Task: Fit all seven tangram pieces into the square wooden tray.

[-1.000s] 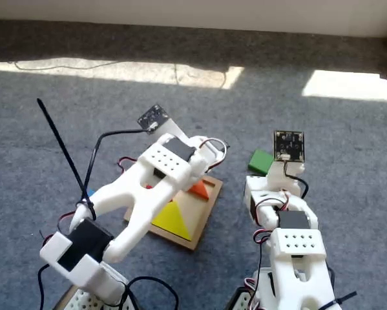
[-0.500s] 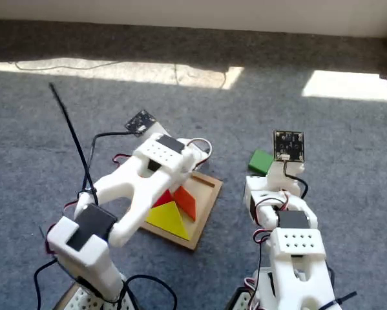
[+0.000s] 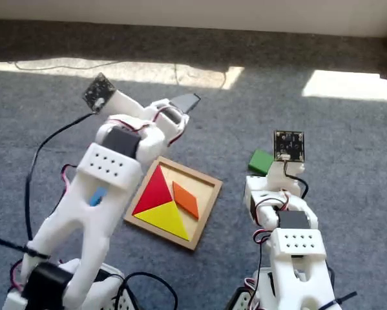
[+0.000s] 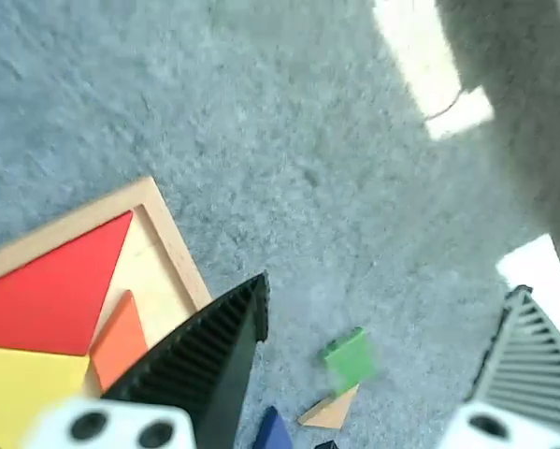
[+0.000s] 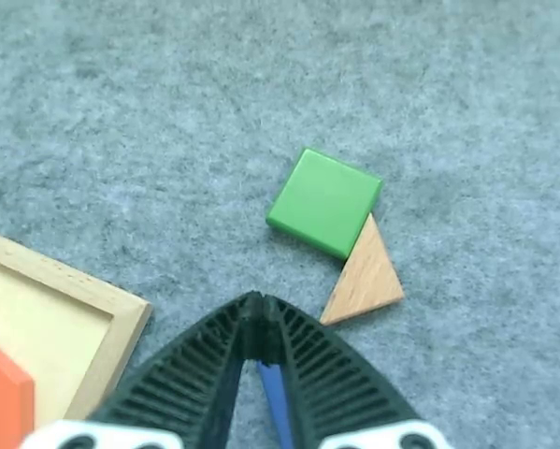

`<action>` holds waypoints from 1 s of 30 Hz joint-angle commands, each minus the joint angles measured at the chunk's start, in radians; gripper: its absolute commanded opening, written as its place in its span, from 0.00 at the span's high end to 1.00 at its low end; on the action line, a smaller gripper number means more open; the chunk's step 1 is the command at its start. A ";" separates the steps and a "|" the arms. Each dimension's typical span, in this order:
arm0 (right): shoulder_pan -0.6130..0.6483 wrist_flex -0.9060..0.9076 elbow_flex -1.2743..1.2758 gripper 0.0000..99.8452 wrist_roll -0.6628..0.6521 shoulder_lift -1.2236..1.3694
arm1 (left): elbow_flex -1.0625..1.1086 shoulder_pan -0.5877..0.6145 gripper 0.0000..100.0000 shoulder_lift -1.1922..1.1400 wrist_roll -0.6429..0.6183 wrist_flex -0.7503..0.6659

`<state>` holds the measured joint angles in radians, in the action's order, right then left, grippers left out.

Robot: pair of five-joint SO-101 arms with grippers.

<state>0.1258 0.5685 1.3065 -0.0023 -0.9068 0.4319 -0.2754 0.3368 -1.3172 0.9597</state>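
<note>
One square wooden tray (image 3: 207, 217) on grey carpet (image 3: 322, 129), holding three pieces: one red triangle (image 3: 153, 190), one yellow triangle (image 3: 168, 219), one orange parallelogram (image 3: 185, 199); outside, one green square (image 5: 324, 202) touching one pale wooden triangle (image 5: 365, 276), one blue piece (image 5: 276, 402) under closed right fingers (image 5: 205, 365); left fingers (image 4: 214, 351) spread wide, empty, beyond the tray.

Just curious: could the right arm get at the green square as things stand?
Probably yes: the green square lies on bare carpet just ahead of the right claw, uncovered; a tan triangle touches one edge.
</note>
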 commanded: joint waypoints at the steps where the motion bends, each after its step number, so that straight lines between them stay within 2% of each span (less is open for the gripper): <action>1: 0.004 -0.016 -0.015 0.99 0.000 -0.031 | -0.008 0.110 0.63 0.219 0.160 0.114; 4: 0.041 0.038 -0.028 0.97 -0.054 -0.031 | -0.008 0.211 0.64 0.286 0.239 0.187; 9: 0.087 0.274 -0.162 0.97 -0.081 -0.022 | 0.001 0.392 0.64 0.303 0.370 0.307; 14: 0.131 0.407 -0.251 0.97 -0.084 -0.021 | 0.142 0.490 0.64 0.311 0.491 0.316; 21: 0.200 0.568 -0.397 0.94 -0.084 -0.016 | 0.337 0.555 0.65 0.312 0.574 0.229; 26: 0.318 0.679 -0.532 0.93 -0.077 0.125 | 0.481 0.556 0.78 0.312 0.574 0.124; 30: 0.443 0.687 -0.591 0.93 -0.075 0.302 | 0.596 0.567 0.87 0.312 0.575 -0.005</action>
<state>0.4833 1.2451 0.8002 -0.0821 -0.7058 0.9536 0.2662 0.6206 -0.7526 1.0656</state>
